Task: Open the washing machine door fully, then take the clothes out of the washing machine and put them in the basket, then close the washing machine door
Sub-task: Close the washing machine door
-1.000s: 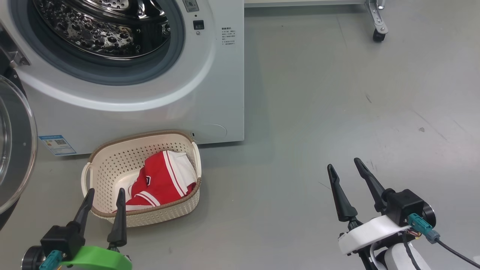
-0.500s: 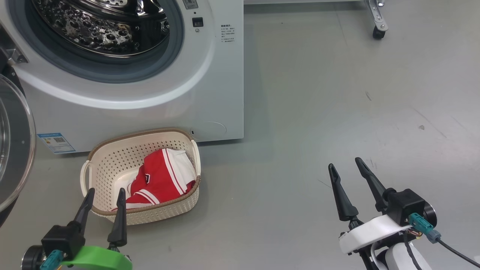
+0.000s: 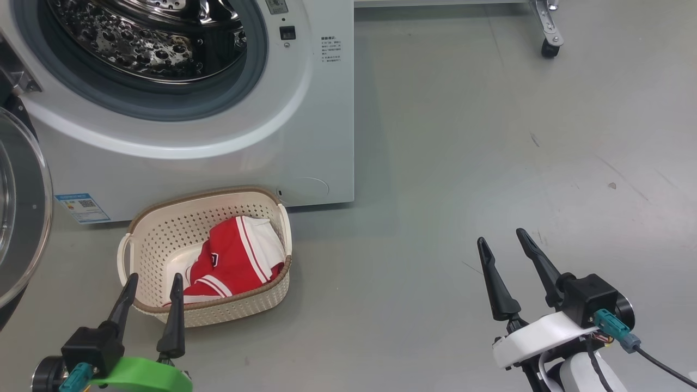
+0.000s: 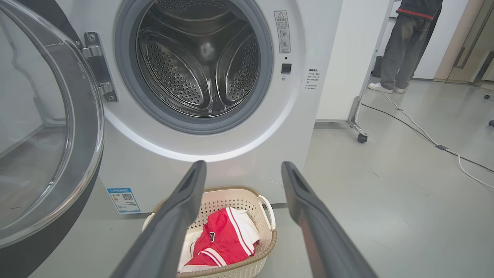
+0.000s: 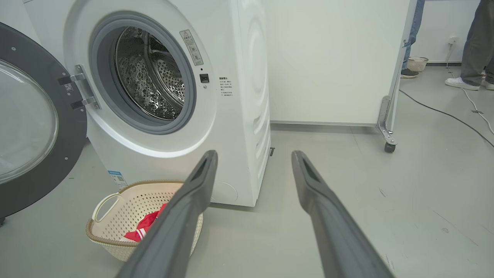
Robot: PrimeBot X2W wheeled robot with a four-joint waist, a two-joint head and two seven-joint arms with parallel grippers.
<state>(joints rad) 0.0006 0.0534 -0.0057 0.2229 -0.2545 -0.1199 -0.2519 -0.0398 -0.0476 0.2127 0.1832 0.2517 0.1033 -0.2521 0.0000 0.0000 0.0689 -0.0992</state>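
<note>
**Operator:** Which way does the machine face?

**Me:** The big white front-loading washing machine (image 3: pixel 305 136) faces me, and its perforated steel drum (image 4: pixel 197 61) shows inside the grey gasket. Its large round door with the glossy black rim and clear glass bowl (image 5: pixel 71 127) stands swung wide on my left, hinged at the left of the opening.

**Operator:** And the laundry?

**Me:** The small cream perforated plastic basket with the brown rim (image 3: pixel 163 231) sits on the grey floor (image 3: pixel 435 163) just before the machine's lower front. Its long axis runs left to right along that front, with a loop handle at each end. The bright red garments with white stripes (image 3: pixel 228 261) lie bunched in its right half.

**Operator:** Your jaws?

**Me:** Both are spread wide, grasping nothing. My left gripper (image 3: pixel 155 276) points at the basket's near left rim; I cannot tell how high above it. My right gripper (image 3: pixel 500 235) hangs well apart to the right, over bare floor.

**Operator:** Room to move?

**Me:** There is open floor right of the machine. A white panel on castered feet (image 5: pixel 332 61) stands behind, and a dark cable (image 5: pixel 444 112) lies beyond it.
</note>
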